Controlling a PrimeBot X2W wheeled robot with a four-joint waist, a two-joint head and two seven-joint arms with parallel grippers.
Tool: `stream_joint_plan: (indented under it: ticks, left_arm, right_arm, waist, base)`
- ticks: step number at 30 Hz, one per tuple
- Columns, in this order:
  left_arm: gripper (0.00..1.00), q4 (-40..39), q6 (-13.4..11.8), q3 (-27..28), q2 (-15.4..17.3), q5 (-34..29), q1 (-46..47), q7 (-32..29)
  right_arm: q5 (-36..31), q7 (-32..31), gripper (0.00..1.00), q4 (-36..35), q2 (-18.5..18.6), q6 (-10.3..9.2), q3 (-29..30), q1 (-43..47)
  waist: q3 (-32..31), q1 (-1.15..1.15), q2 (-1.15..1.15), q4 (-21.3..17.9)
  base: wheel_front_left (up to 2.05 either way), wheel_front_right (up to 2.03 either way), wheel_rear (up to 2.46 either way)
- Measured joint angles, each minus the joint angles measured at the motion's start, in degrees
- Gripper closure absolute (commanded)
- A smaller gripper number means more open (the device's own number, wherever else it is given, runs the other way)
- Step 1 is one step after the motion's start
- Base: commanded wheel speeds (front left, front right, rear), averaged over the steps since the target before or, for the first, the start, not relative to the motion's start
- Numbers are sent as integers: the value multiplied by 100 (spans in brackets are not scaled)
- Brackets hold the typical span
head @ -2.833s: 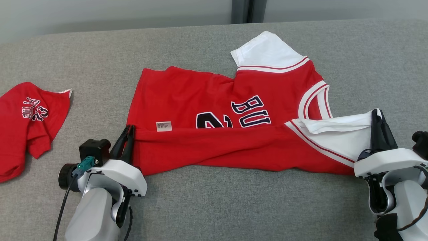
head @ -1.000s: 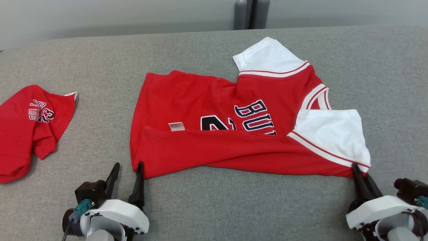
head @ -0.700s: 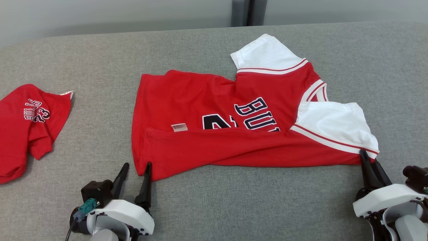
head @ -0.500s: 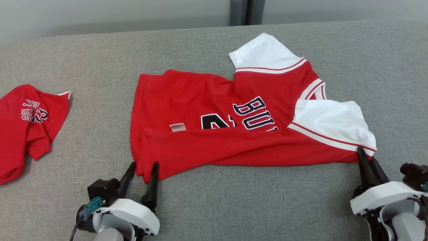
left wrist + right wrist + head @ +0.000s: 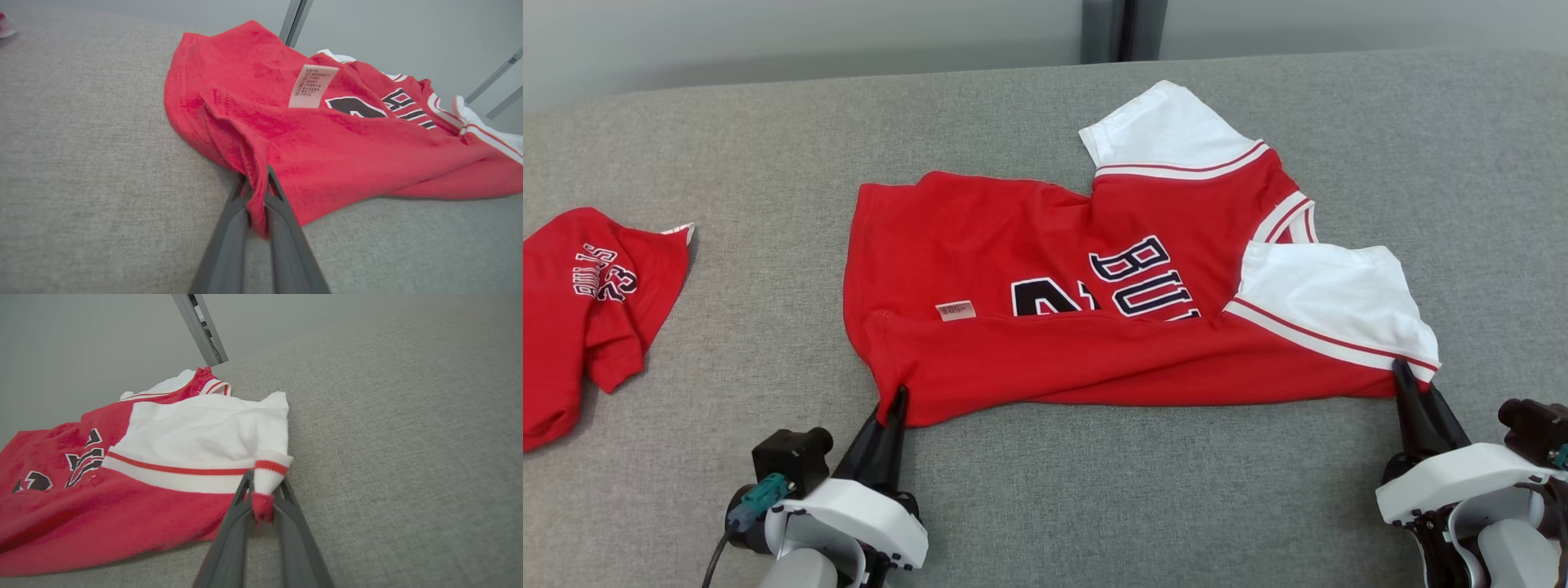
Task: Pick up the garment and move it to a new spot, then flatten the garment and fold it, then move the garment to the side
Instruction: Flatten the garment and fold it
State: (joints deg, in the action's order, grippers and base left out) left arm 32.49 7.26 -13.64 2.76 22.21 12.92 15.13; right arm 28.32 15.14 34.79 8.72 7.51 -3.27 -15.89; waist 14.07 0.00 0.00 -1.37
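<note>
Jersey, near corners tight in left claw and right claw.

A grey woven fabric surface spans the work area, flat and lightly textured. At its left side lies a crumpled red cloth garment, bunched and partly cut off by the picture's edge, bearing dark lettering outlined in white and a small white trim at its upper corner. Behind the surface stands a pale grey wall, broken by a dark vertical post.
</note>
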Motion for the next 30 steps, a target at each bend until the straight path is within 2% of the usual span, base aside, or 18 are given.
stream_joint_plan:
  ticks: [7, 13, 24, 30]
  left_arm:
    - [100, -222, 19, 252, -5, 36, -76, 0]
    - [100, -296, 25, 437, -19, 60, -447, -1]
    - [100, -111, 26, 538, -25, 84, -1268, -5]
    - [100, 30, 27, 526, -29, 154, -1619, -5]
  right_arm:
    - [9, -1, 100, 65, -19, 0, 48, 1]
    - [34, -1, 100, 179, 57, 0, 5, 120]
    - [425, -2, 100, 439, 241, 1, -513, 764]
    - [667, -1, 100, 435, 346, 7, -747, 1174]
  waist:
    - [-112, 0, 0, 14]
    - [-466, 0, 0, 70]
    - [-1214, 0, 0, 285]
    - [-1403, 0, 0, 475]
  base:
    - [0, 0, 0]
    - [0, 0, 0]
    - [0, 0, 0]
    - [0, 0, 0]
